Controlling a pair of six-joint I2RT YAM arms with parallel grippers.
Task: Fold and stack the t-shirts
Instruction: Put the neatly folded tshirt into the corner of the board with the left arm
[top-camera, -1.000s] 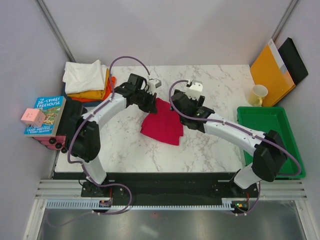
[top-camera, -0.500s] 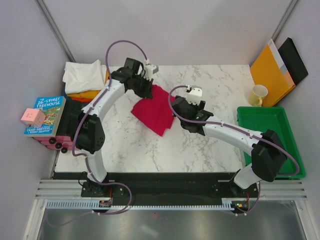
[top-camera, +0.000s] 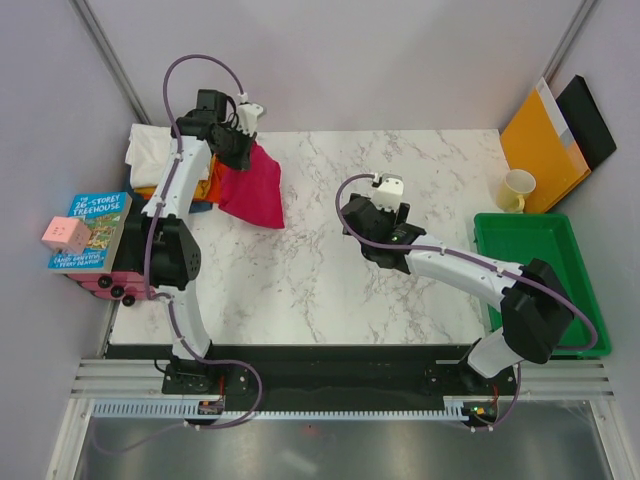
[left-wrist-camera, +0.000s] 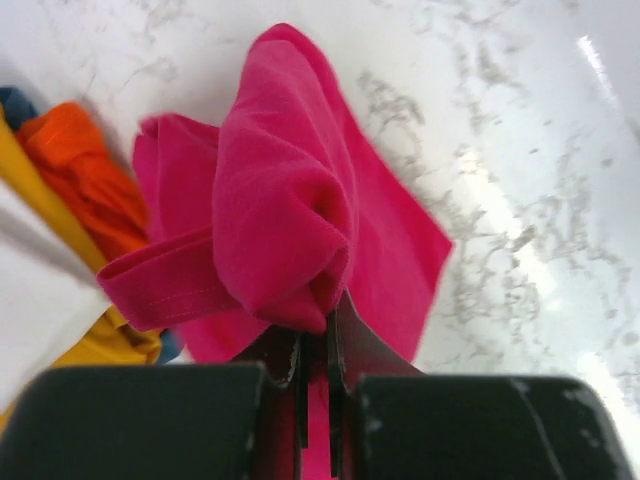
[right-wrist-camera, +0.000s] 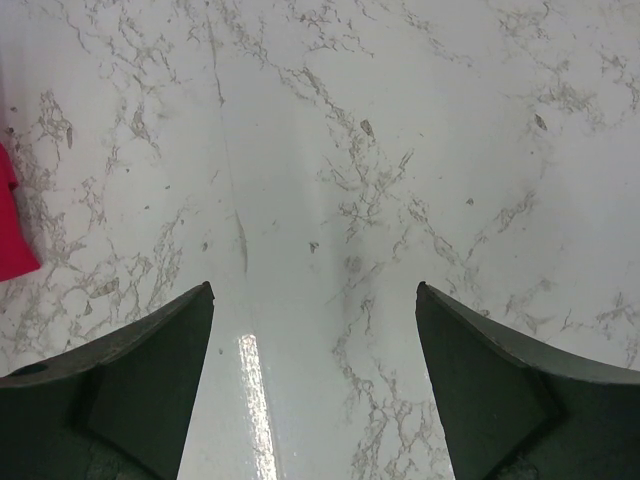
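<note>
The left pincer (left-wrist-camera: 318, 340), clamped on the folded crimson t-shirt (left-wrist-camera: 290, 210), holds it just beside the stack of t-shirts (top-camera: 165, 150), apparently to top it. The right pincer (right-wrist-camera: 312, 290) hangs open, well apart from the stack, over the worktop (right-wrist-camera: 320, 150).

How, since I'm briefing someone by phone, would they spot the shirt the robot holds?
Look to the marble table's far-left corner, where a pile of shirts sits. Beside it, the left gripper pinches the red t-shirt. It alone is crimson; the pile is white, yellow and orange.
</note>
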